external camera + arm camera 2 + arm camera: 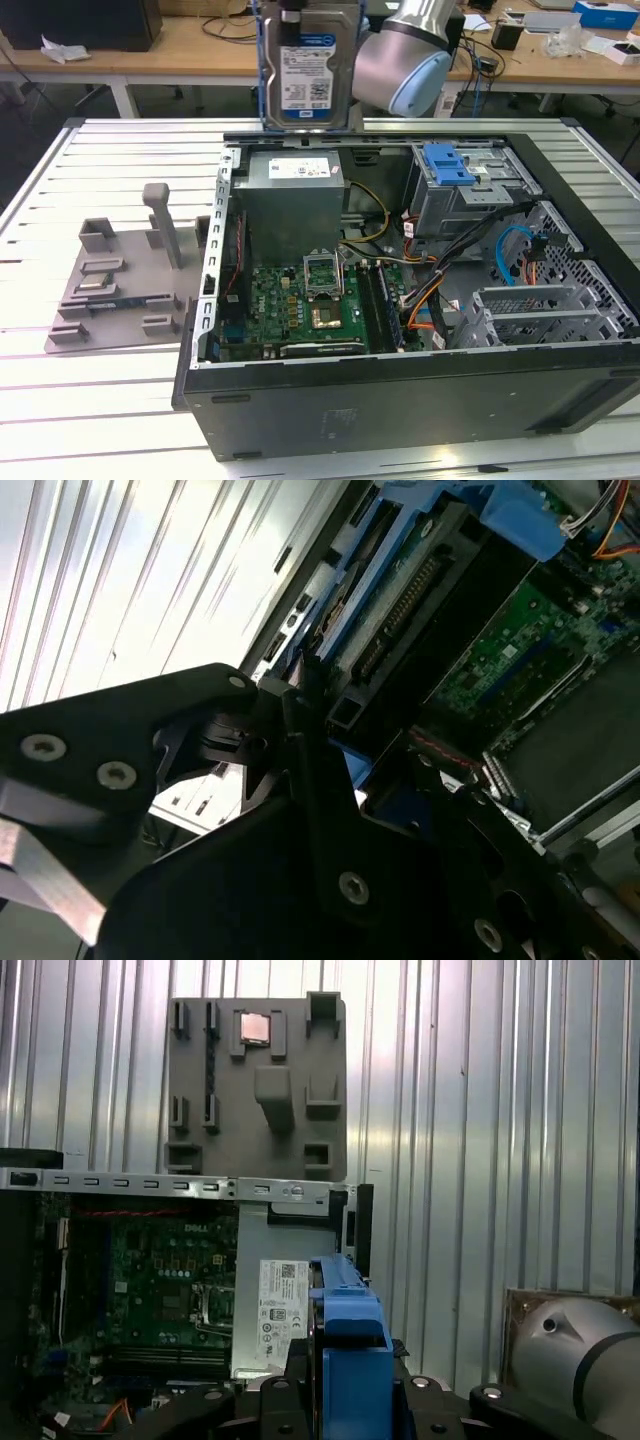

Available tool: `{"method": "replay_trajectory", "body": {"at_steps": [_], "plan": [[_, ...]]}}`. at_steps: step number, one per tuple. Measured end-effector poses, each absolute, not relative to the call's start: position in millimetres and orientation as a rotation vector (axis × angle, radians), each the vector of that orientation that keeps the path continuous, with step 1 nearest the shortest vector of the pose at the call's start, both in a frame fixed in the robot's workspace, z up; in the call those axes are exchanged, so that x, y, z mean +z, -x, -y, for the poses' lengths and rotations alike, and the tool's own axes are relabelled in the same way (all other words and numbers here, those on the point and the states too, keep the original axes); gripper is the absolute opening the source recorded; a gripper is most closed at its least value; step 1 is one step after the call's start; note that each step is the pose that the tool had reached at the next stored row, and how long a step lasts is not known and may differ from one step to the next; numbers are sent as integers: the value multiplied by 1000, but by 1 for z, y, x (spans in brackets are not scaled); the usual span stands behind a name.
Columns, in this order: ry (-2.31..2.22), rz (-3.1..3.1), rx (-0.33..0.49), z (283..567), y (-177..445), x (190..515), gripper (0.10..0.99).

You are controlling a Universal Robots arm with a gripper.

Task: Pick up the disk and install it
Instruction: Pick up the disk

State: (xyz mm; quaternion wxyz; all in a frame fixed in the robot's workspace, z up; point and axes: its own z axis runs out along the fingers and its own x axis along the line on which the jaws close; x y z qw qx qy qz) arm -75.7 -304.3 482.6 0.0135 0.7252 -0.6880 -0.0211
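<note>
The end effector (pixel 345 1400) is clamped on the disk (pixel 305 70), which hangs upright in the air, label toward the exterior view, above the far edge of the open computer case (pixel 400 400) and over the grey power-supply box (pixel 295 190). The case lies on the ribbed metal counter (pixel 90 410) — a grey parts fixture (pixel 120 285) sits beside it at the exterior view's left.

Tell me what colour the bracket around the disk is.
Blue; the bracket on the disk shows best in the first wrist view.
</note>
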Motion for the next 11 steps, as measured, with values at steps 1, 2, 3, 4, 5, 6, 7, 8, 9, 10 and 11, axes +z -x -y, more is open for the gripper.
{"method": "replay_trajectory", "body": {"at_steps": [1,2,3,4,5,6,7,8,9,10,11], "plan": [[-2259,2143,-66,304,71,483,369],[-2259,2143,-66,304,66,483,369],[-2259,2143,-66,304,62,483,369],[-2259,2143,-66,304,57,482,369],[-2258,2143,-66,304,50,482,369],[-2259,2143,-66,304,47,482,369],[-2258,2143,-67,304,41,482,369],[-2258,2143,-67,304,36,482,369],[-2258,2143,-67,304,30,482,369],[-2258,2143,-67,304,27,482,369],[-2258,2142,-67,304,25,482,369]]}}
